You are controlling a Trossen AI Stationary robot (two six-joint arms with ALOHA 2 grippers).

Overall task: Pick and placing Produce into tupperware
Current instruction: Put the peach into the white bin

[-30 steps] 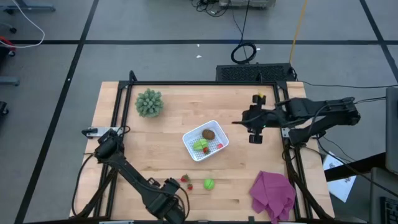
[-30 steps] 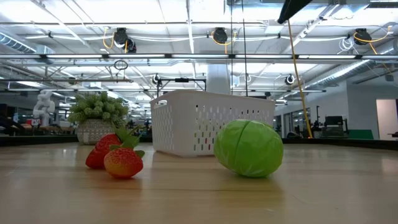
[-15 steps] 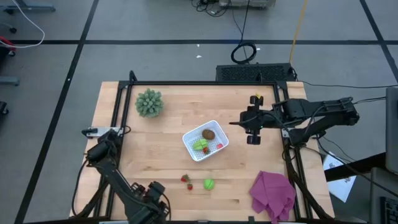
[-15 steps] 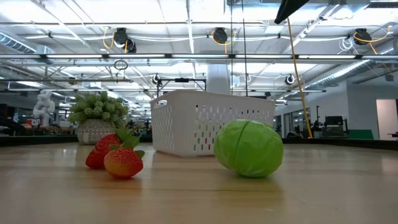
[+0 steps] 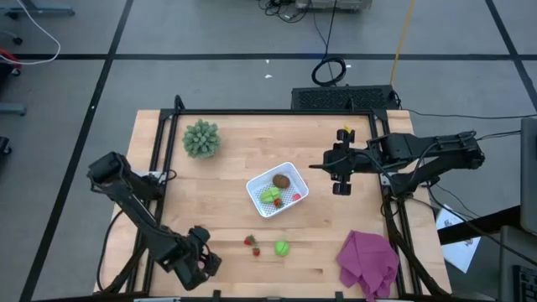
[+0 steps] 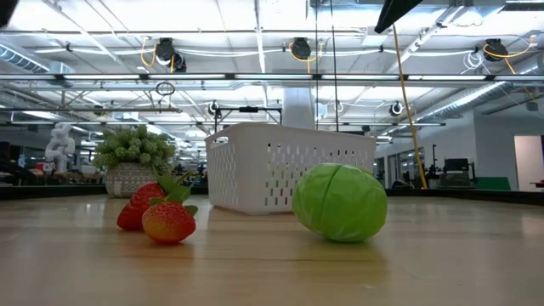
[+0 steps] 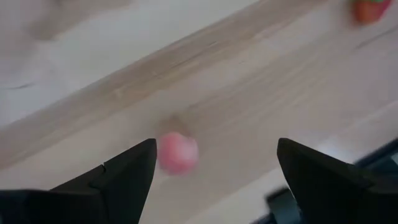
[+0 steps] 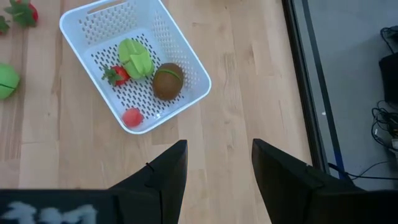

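- Hovering at the bench's (image 5: 336, 243) near-left corner, the left pincer (image 5: 201, 260) is spread and empty.
- A pink ball (image 7: 178, 153) lies between its fingers, below.
- The white container (image 5: 277, 190) lies mid-bench.
- The right pincer (image 5: 340, 172), partly spread and empty, waits beyond.

A lab or industrial hall: ceiling pipes (image 6: 255, 78), strip lights (image 6: 93, 21), taped floor (image 5: 109, 71), loose cables (image 5: 329, 70)

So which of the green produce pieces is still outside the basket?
The round green ball on the bare wood beside the strawberries. The other green piece, a leafy one, already lies inside the white basket.
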